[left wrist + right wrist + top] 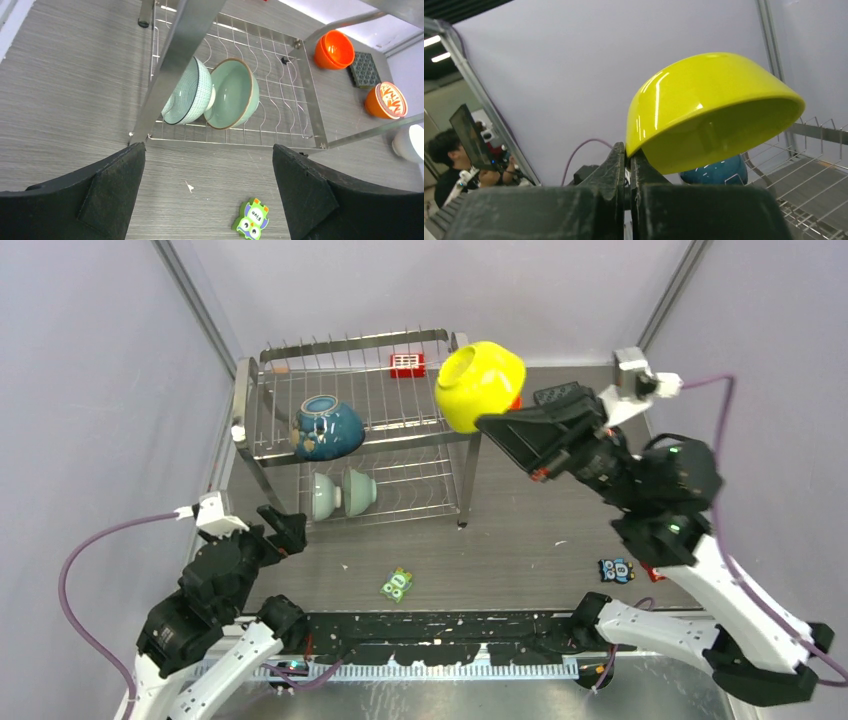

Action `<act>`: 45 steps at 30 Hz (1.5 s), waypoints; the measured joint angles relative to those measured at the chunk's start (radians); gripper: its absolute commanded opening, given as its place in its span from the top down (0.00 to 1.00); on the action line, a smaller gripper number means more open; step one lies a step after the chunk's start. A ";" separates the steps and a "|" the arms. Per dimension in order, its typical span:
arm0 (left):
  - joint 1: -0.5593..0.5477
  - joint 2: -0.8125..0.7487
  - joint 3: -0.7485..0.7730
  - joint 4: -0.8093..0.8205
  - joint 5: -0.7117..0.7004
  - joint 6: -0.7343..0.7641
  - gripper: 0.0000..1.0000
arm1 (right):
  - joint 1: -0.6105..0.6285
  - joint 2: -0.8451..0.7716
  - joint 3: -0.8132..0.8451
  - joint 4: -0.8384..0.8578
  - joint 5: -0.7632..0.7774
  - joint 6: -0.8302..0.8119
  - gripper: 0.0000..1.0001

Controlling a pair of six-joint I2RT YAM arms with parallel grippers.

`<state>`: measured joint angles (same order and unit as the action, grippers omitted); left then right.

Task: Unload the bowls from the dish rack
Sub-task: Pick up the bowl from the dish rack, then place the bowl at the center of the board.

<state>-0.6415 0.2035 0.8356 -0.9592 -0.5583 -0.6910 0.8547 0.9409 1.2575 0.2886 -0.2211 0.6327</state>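
Right hand (487,424): clenched on the rim of the yellow bowl (481,385), pinching one thin edge only (from the wrist: wall caught between the pads, nothing under the base). Bowl aloft, mouth tilted downward, just off the right end of the dish rack (350,344) upper tier, clear of the wires.

Left hand (285,524): released, jaws spread wide, well above the surface (540,525), facing the lower tier, touching nothing.

In the rack: teal-blue bowl (326,427) on its side, upper tier. Ribbed pale green bowl (190,92) and plain pale green bowl (232,92) leaning together, lower tier. Outside, right of the rack: plain orange bowl (334,48), patterned orange bowl (386,100), white bowl (410,142).

Risks (judgement, not observation):
- Glossy glaze plus a one-edge pinch: likely pivot or slide in the grip on any fast swing.
- Possible drop onto the surface, or onto the bowls parked right of the rack.
- Low carry-out: chance of clipping the rack's right corner post.
- Mouth-down attitude: wrist roll needed before set-down, otherwise a rim-first landing.
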 measured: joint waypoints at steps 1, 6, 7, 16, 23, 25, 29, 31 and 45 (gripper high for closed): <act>0.000 0.020 0.012 0.001 0.008 0.015 0.00 | 0.000 -0.029 0.032 -0.077 -0.024 -0.041 0.99; 0.000 0.113 0.066 0.000 0.069 0.066 0.00 | 0.000 -0.130 0.146 -0.455 -0.102 -0.233 0.99; 0.000 0.127 0.073 0.001 0.082 0.076 0.00 | 0.000 -0.140 0.164 -0.531 -0.112 -0.269 0.99; 0.000 0.218 0.114 0.022 0.306 0.133 0.00 | 0.021 -0.108 0.216 -1.065 -0.108 -0.508 0.99; 0.000 0.257 0.114 0.048 0.525 0.146 0.00 | 0.198 -0.081 0.163 -1.220 -0.013 -0.596 0.99; 0.000 0.280 0.117 0.048 0.577 0.146 0.00 | 0.316 -0.054 0.157 -1.251 0.068 -0.615 0.99; 0.000 0.308 0.133 0.040 0.656 0.143 0.00 | 0.605 0.037 0.158 -1.271 0.291 -0.650 0.99; 0.000 0.308 0.143 0.029 0.683 0.140 0.00 | 0.695 0.098 0.158 -1.270 0.379 -0.666 0.99; 0.000 0.200 0.123 -0.017 0.813 0.014 0.00 | 0.861 0.334 0.045 -1.270 0.670 -0.775 0.99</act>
<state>-0.6415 0.4038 0.9585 -0.9760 0.2543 -0.6765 1.7161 1.2751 1.3022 -0.9810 0.4492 -0.1421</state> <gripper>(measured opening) 0.996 0.058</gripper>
